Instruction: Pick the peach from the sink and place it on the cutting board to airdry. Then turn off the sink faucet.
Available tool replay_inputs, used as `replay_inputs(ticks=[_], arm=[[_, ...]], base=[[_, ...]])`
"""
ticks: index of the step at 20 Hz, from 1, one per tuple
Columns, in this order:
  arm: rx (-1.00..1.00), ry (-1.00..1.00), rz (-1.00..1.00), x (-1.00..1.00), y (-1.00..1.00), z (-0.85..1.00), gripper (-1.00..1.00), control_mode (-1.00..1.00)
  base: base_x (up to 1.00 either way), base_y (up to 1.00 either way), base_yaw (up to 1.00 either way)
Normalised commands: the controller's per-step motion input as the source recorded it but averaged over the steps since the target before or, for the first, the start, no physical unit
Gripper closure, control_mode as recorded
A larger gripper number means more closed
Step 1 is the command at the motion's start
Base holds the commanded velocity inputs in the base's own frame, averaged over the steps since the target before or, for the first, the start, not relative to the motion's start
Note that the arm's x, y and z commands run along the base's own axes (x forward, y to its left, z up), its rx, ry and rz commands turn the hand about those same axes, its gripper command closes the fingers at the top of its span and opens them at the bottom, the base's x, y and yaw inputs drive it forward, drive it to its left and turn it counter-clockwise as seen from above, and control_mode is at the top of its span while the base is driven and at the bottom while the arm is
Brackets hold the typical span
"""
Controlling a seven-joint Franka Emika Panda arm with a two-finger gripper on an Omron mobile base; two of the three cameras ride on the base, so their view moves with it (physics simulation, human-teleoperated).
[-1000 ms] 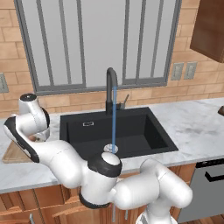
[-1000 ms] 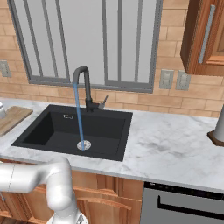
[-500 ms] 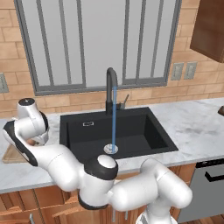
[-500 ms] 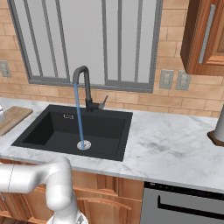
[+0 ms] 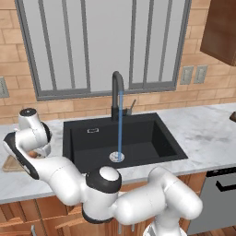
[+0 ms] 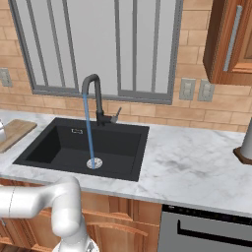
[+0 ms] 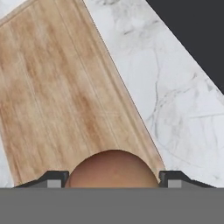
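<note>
In the hand view, the peach point(image 7: 113, 169) is seen closest of all, held between the two dark fingertips point(image 7: 52, 179) of the gripper point(image 7: 113, 180), which is pinched on it from either side. Just beyond the fruit lies the board point(image 7: 61, 96), its grain running away from the camera, and the peach is placed over the board's near end (whether it touches the wood cannot be told). Past the board's edge, the marble counter point(image 7: 175, 105) is seen, and a corner of the black sink point(image 7: 197, 30) is met at the top right of that view.

In the left base view, the white arm point(image 5: 60, 177) is bent across to the left, and a sliver of the peach point(image 5: 32, 154) is glimpsed under the hand, above the board point(image 5: 11, 162) at the counter's left end. The sink point(image 5: 138, 138) is set in the counter behind, with its silver drain point(image 5: 116, 157) in the middle of the floor. A thin blue stream point(image 5: 120, 124) is poured from the faucet point(image 5: 116, 92) straight onto the drain, so the water is running. The slim lever point(image 5: 131, 107) is tilted up and to the right beside the faucet's base.

In the right base view, the same stream point(image 6: 88, 129) is seen to fall from the faucet point(image 6: 93, 96) into the sink point(image 6: 83, 145), and the board point(image 6: 15, 133) is seen well to its left. Behind everything, a grey-framed window point(image 6: 93, 47) is set in the brick wall.
</note>
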Motion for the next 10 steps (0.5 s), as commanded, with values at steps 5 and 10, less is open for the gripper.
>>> replay_inputs(ticks=[5, 10], arm=[[0.0, 0.02, -0.03, 0.01, 0.06, -0.2, 1.0, -1.0], [0.0, 0.02, -0.03, 0.04, 0.06, -0.14, 1.0, -1.0]], base=[[0.0, 0.0, 0.0], [0.0, 0.0, 0.0]])
